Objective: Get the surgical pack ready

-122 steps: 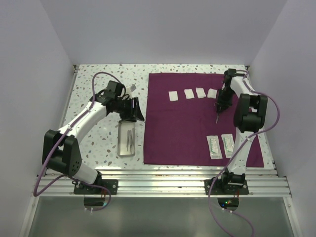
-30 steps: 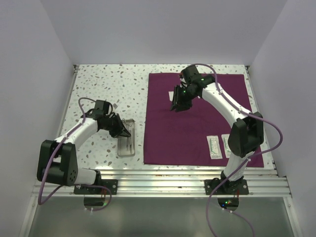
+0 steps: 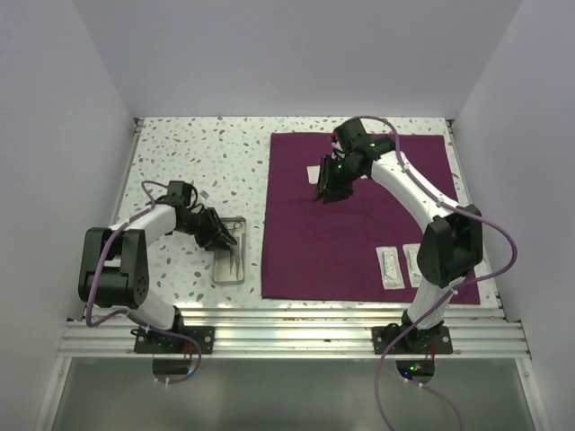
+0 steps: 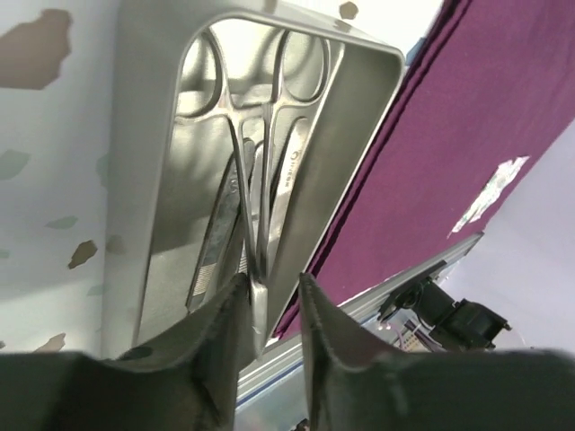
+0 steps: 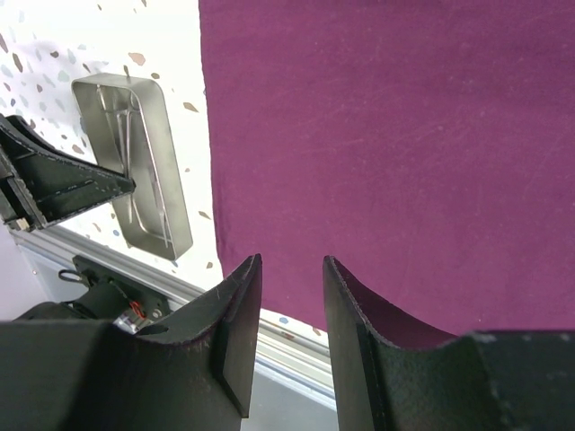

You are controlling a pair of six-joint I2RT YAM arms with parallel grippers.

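Left gripper narrowly parted at the steel tray's near end, nothing pinched. The tray, holding the instruments, sits just beside the cloth. I should grip an instrument squarely and avoid the tray wall. Right gripper spread, empty, over the cloth.

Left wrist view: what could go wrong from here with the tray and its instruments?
1. The left gripper stands open with the tips of the instruments between its fingers. The instruments lie overlapped, so closing might catch more than one or slip off the thin tips.
2. The steel tray sits right beside the edge of the cloth; a snagged lift could drag or tip it.
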